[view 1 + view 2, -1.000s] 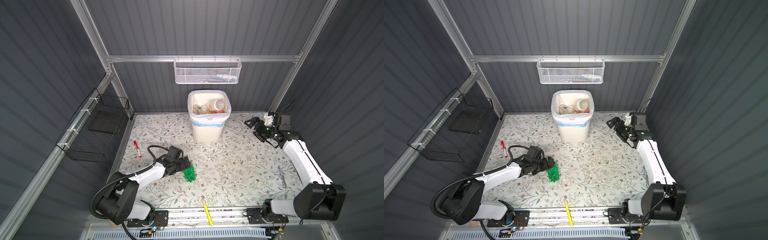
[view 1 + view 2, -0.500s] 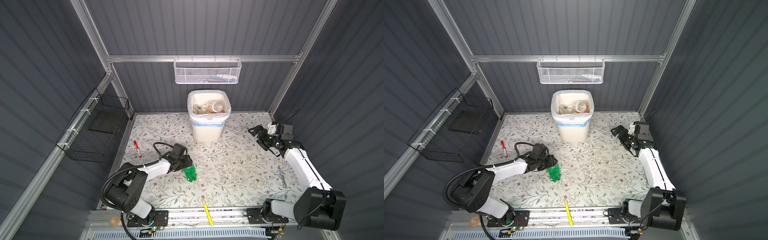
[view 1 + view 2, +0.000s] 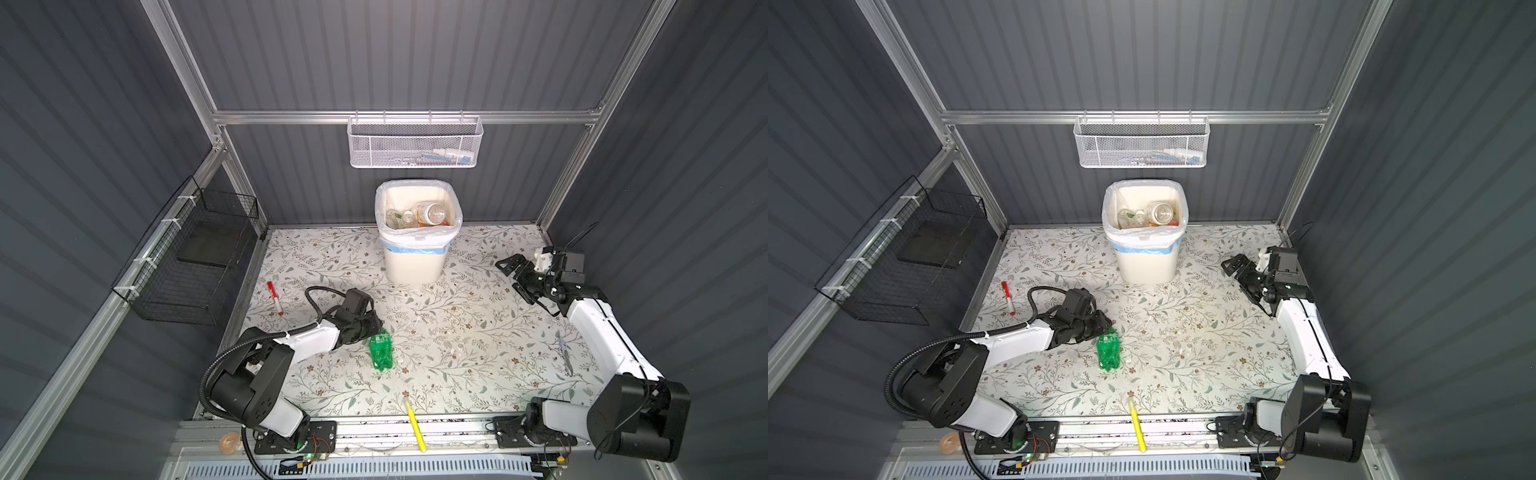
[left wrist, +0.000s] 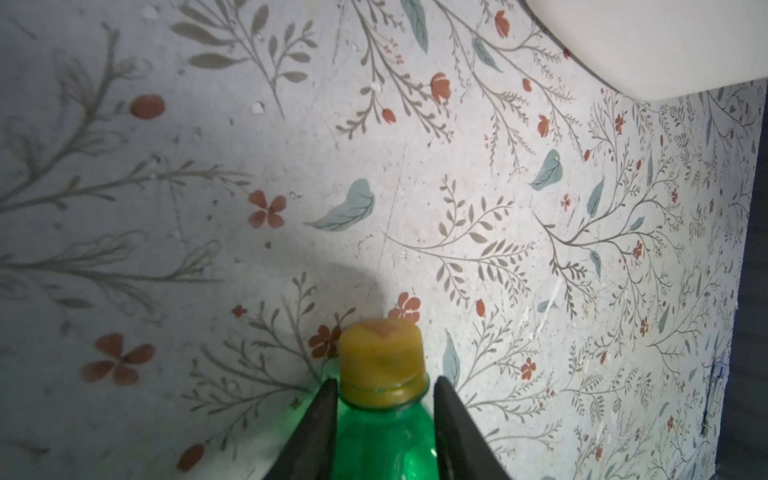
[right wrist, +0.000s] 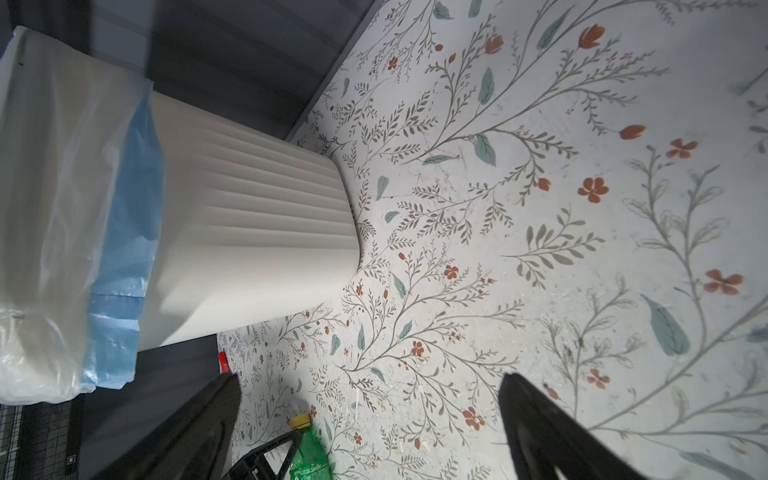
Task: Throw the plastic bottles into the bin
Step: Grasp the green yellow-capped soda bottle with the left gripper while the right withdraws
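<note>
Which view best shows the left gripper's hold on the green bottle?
Left wrist: the left gripper pinches the green bottle just under its yellow cap. Both top views show the whole bottle lying, cap end under the gripper. Right wrist shows it small, at the edge.

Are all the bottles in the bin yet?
Nearly. Done: several bottles lie in the bin. In hand: the left gripper is shut on the neck of the green bottle, which lies on the table. The right gripper is open and empty. Left: lift that bottle and drop it in. No other bottle shows on the table.
</note>
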`<state>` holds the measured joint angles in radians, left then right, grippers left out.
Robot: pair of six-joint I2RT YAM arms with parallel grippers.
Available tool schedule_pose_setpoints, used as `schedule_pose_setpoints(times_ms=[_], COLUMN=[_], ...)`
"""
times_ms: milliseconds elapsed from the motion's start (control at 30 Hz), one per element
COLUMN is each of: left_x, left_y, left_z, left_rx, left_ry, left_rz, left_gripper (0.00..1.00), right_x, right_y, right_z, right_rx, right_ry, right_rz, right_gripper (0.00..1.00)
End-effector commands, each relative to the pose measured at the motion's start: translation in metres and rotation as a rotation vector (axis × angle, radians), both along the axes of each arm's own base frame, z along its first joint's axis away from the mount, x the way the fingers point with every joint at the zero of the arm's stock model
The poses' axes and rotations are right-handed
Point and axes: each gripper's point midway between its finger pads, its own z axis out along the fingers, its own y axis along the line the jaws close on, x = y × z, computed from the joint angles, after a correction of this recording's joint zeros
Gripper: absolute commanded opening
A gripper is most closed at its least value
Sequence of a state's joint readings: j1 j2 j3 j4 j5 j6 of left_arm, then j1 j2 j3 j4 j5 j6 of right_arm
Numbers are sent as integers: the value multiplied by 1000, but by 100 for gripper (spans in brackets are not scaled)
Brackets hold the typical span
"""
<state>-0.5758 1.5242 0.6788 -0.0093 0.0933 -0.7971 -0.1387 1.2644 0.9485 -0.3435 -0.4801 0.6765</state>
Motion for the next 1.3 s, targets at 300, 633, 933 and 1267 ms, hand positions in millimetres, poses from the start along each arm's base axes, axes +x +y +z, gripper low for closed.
schedule_pose_setpoints(times_ms=[300, 633, 933, 1267], left_x=[14, 77, 67, 19], left_y=[-2, 31, 24, 0], left_z=[-19, 6, 43, 32], left_rx=[115, 167, 151, 174], left_ry=[19, -59, -90, -33], left_rz=[-47, -42, -99, -157], left_gripper=[25, 33, 86, 99], right_x=[-14, -17, -21, -14], right_y=[-1, -3, -5, -1], right_z=[-3, -6, -15, -27], right_rx=[-8, -14, -20, 17], right_ry=[-5, 1, 16, 27], right_rz=[-3, -5, -9, 3], right_gripper=[99, 99, 99, 99])
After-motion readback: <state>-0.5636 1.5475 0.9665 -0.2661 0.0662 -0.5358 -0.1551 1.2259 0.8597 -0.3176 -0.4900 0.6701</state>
